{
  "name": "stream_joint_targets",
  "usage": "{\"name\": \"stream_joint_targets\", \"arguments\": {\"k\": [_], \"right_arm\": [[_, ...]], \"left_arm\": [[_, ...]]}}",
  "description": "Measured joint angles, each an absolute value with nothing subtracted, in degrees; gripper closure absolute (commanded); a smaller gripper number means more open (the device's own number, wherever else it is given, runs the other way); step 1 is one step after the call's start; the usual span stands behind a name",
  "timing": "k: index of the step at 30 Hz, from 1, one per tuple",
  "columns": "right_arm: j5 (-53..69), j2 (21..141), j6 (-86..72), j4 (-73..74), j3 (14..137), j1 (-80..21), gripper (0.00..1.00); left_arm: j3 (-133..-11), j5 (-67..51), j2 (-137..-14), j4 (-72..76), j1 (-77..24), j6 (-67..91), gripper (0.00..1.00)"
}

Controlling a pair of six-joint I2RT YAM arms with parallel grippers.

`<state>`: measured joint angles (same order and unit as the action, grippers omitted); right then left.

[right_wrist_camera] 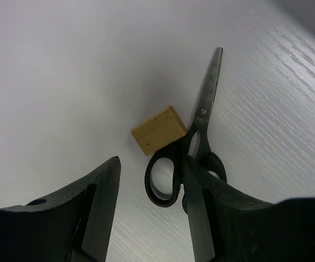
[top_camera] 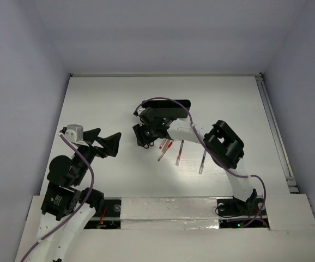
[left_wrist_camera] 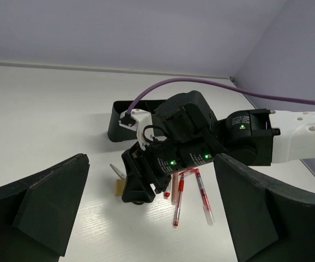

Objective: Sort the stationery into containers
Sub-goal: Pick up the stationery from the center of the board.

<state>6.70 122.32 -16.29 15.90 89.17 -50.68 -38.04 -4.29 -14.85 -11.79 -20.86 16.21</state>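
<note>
Beige eraser (right_wrist_camera: 158,131) against scissors (right_wrist_camera: 202,113) handle; pens (left_wrist_camera: 179,197) nearby.

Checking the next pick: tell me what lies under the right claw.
Scissors and a beige eraser against their handle, flat on the table. One finger of the right claw covers part of a handle loop.

One scissors (right_wrist_camera: 193,136) loop is partly covered by a finger (right_wrist_camera: 198,218) of the right gripper (right_wrist_camera: 152,164). From above, the eraser (right_wrist_camera: 158,130) is hidden under it, the scissors only partly; the tray (top_camera: 182,102) is partly masked.
</note>
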Motion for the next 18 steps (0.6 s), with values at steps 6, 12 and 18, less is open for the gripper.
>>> {"name": "stream_joint_targets", "arguments": {"k": [6,12,18], "right_arm": [[6.68,122.91,-16.49,15.81,89.93,-50.68,0.45],[5.54,124.07,-16.14,16.29,91.94,-50.68,0.44],[4.49,124.2,-15.84,17.26,93.21,-50.74,0.44]], "left_arm": [[-38.04,-4.29,-14.85,-11.79,-20.86,16.21,0.01],[-38.04,-4.29,-14.85,-11.79,-20.86,16.21,0.01],[-38.04,-4.29,-14.76,-11.79,-20.86,16.21,0.01]]}}
